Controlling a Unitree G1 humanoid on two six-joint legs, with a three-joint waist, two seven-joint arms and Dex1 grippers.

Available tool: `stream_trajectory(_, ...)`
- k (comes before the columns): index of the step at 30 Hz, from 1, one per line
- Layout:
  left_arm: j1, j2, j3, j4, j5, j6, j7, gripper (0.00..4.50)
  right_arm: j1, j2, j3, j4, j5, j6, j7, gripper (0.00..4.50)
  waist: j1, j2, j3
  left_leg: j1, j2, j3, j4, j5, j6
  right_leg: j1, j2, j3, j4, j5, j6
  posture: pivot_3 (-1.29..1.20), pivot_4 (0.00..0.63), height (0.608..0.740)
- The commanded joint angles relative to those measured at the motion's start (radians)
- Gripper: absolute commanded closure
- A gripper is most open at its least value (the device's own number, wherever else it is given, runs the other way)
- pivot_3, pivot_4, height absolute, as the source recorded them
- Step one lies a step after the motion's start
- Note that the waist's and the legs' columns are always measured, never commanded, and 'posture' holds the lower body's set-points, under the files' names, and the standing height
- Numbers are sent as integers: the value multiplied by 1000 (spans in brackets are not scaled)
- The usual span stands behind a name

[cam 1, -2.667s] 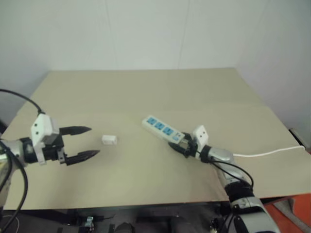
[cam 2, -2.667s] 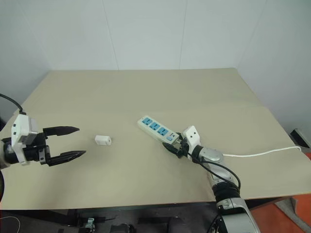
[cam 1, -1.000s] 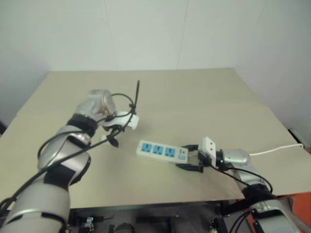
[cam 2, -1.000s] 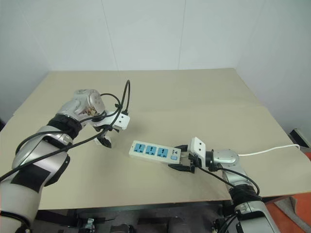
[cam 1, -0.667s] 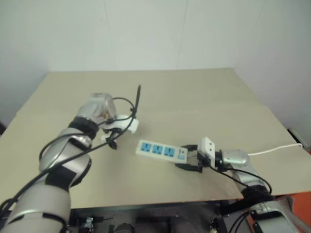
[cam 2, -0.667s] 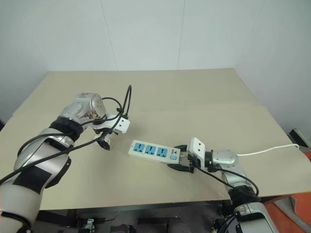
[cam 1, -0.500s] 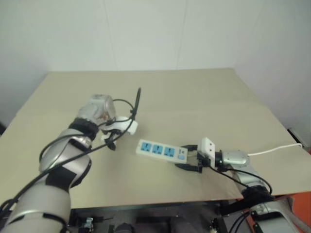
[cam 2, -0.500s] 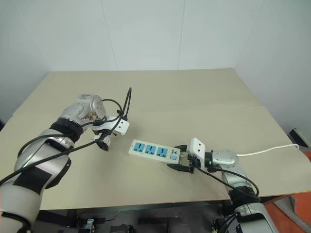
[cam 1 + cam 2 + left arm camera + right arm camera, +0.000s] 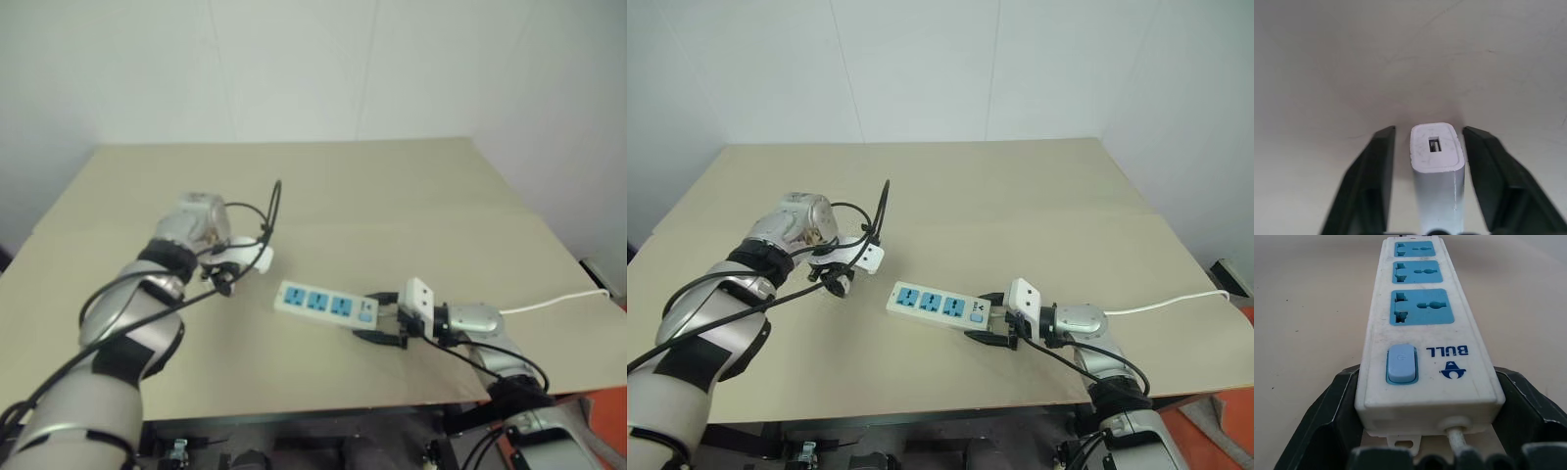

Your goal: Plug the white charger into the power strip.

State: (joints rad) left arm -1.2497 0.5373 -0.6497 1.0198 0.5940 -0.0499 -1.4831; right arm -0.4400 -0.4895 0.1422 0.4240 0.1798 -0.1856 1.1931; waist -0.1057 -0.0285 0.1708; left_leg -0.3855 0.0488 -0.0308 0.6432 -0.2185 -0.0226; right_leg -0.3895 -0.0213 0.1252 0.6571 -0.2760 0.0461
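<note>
The white charger [image 9: 1436,161] lies flat on the table between my left gripper's [image 9: 1427,131] two black fingers, with a narrow gap on each side. From the head views that left gripper [image 9: 835,282] points straight down, left of the power strip [image 9: 931,305], and covers the charger. The strip is a white bar with three blue sockets [image 9: 1422,313] and lies flat. My right gripper [image 9: 988,320] is shut on its switch end, one finger [image 9: 1334,401] against each long side.
The strip's thin white cord [image 9: 1166,305] runs right, off the beige table [image 9: 1019,186]. The table's front edge [image 9: 921,409] is well below both hands. A black cable [image 9: 884,206] arcs up from my left wrist.
Since the earliest frames my left arm has swung in over the charger and turned to point down, and the right gripper has swung the strip level. Over the last second, almost nothing has moved but my left gripper, which has sunk a little and is closing.
</note>
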Motion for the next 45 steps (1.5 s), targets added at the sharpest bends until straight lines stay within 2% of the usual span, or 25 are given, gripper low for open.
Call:
stream_trajectory(1,-5,-1,-4,4,17,-20,8,3369,21,2,46,28,-51,26,-5,1093,0,0,0,0,0,0,0,0,0,0,0,0,0,0,0,0,150,740)
stream_trajectory(2,-6,-2,-1,5,15,-22,9,3484,21,2,46,28,-51,26,-5,1093,0,0,0,0,0,0,0,0,0,0,0,0,0,0,0,0,150,740)
stream_trajectory(7,-17,-8,30,-15,-2,-14,41,3480,24,-1,45,26,-49,26,-4,1093,0,0,0,0,0,0,0,0,0,0,0,0,0,0,0,0,150,740)
stream_trajectory(10,-45,1,90,-67,-65,-7,19,3480,24,-4,45,25,-46,26,5,1093,0,0,0,0,0,0,0,0,0,0,0,0,0,0,0,0,150,740)
stream_trajectory(14,-84,23,298,-212,-301,105,-84,3480,0,-5,47,50,-28,4,61,1093,2,-1,0,-1,0,0,0,0,0,0,0,0,0,0,0,0,150,740)
stream_trajectory(16,-77,30,361,-269,-377,166,-110,3480,-12,-4,49,64,-27,-10,84,1093,1,0,0,-1,0,0,0,0,0,0,0,0,0,0,0,0,150,740)
stream_trajectory(19,-31,56,517,-362,-613,305,-130,3480,-66,11,59,115,-24,-36,139,1093,-6,0,0,0,0,0,0,0,0,0,0,0,0,0,0,0,150,740)
stream_trajectory(22,59,54,671,-442,-796,381,-127,3480,-119,42,72,204,-36,-83,172,1093,-15,0,0,1,0,0,0,0,0,0,0,-1,2,0,0,0,150,740)
stream_trajectory(27,234,15,819,-597,-1044,568,-97,3480,-195,105,87,340,-45,-141,228,1093,-22,0,0,2,1,-2,1,0,0,0,0,-2,5,3,-6,0,150,740)
stream_trajectory(30,318,-14,835,-649,-1122,629,-77,3480,-229,133,95,401,-62,-169,251,1093,-22,0,0,2,1,-3,1,0,0,1,0,-3,6,4,-6,0,150,740)
stream_trajectory(35,421,-36,756,-698,-1121,607,-83,3480,-267,158,93,483,-92,-200,263,1093,-23,0,-1,4,1,-3,1,0,0,2,0,-3,6,4,-7,0,150,740)
stream_trajectory(45,472,-108,691,-567,-1101,526,-116,3480,-269,169,91,521,-112,-242,256,1093,-35,-1,-2,8,1,-3,1,0,0,5,0,-2,6,4,-6,0,150,740)
